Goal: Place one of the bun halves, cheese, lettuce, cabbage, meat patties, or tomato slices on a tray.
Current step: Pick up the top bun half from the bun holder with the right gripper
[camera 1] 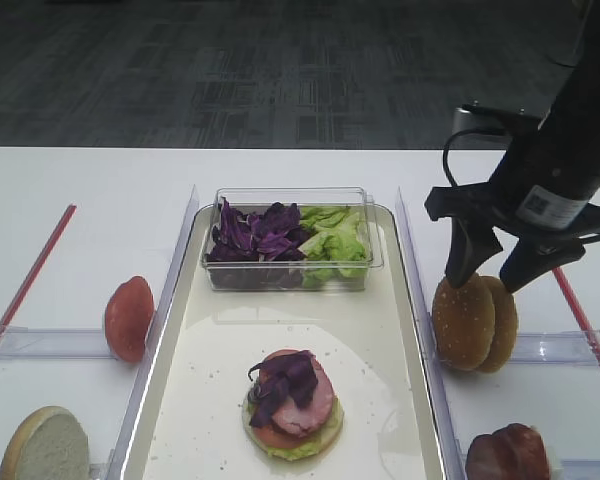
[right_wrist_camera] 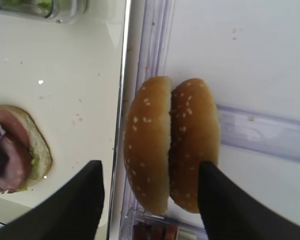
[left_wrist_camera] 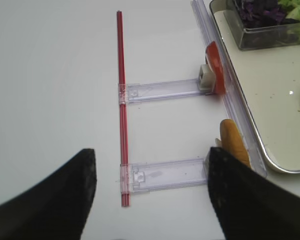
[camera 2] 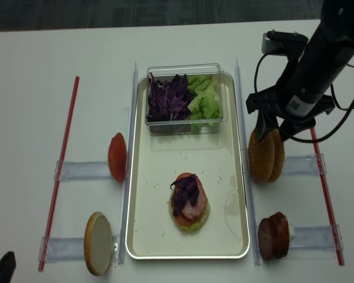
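Observation:
Two sesame bun halves [camera 1: 473, 322] [right_wrist_camera: 147, 145] stand on edge side by side just right of the tray [camera 1: 380, 330]. My right gripper [camera 1: 495, 275] [right_wrist_camera: 150, 167] hangs open over them, one finger on each side of the pair, holding nothing. On the tray stands a stack [camera 1: 292, 405] topped with meat and purple cabbage. More cabbage [camera 1: 255, 235] and lettuce [camera 1: 335, 238] fill a clear box. Tomato slices [camera 1: 129, 318] stand left of the tray, meat patties [camera 1: 508, 452] at front right. My left gripper [left_wrist_camera: 150, 200] is open over bare table. Cheese is out of view.
A pale bun half [camera 1: 46, 445] stands at the front left. Clear plastic holders [left_wrist_camera: 162, 90] and red rods [left_wrist_camera: 121, 100] [camera 1: 585, 320] lie on the white table on both sides of the tray.

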You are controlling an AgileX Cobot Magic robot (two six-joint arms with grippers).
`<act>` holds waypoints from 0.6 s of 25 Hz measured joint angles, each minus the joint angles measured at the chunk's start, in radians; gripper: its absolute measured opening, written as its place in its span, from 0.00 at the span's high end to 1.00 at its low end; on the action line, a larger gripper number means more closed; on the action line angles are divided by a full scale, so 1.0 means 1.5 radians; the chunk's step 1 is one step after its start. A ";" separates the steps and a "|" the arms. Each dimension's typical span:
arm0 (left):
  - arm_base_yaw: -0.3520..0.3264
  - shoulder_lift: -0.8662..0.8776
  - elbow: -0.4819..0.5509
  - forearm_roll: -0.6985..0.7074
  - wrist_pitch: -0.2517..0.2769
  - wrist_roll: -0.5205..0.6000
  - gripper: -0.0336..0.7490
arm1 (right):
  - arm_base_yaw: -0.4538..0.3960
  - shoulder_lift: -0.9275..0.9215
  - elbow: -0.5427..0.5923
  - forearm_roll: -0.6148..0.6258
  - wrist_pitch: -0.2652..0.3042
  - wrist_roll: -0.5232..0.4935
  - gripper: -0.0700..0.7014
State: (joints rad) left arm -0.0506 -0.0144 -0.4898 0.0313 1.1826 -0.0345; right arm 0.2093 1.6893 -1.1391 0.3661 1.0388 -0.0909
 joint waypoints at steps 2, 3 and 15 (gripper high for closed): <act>0.000 0.000 0.000 0.000 0.000 0.000 0.39 | 0.000 0.006 -0.004 0.003 0.000 0.000 0.33; 0.000 0.000 0.000 0.000 0.000 0.000 0.39 | 0.000 0.009 -0.005 0.005 0.000 -0.001 0.33; 0.000 0.000 0.000 0.001 0.000 0.000 0.39 | 0.028 0.016 -0.005 0.022 -0.012 -0.014 0.35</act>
State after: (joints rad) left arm -0.0506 -0.0144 -0.4898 0.0326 1.1826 -0.0345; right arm 0.2511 1.7139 -1.1471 0.3986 1.0213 -0.1119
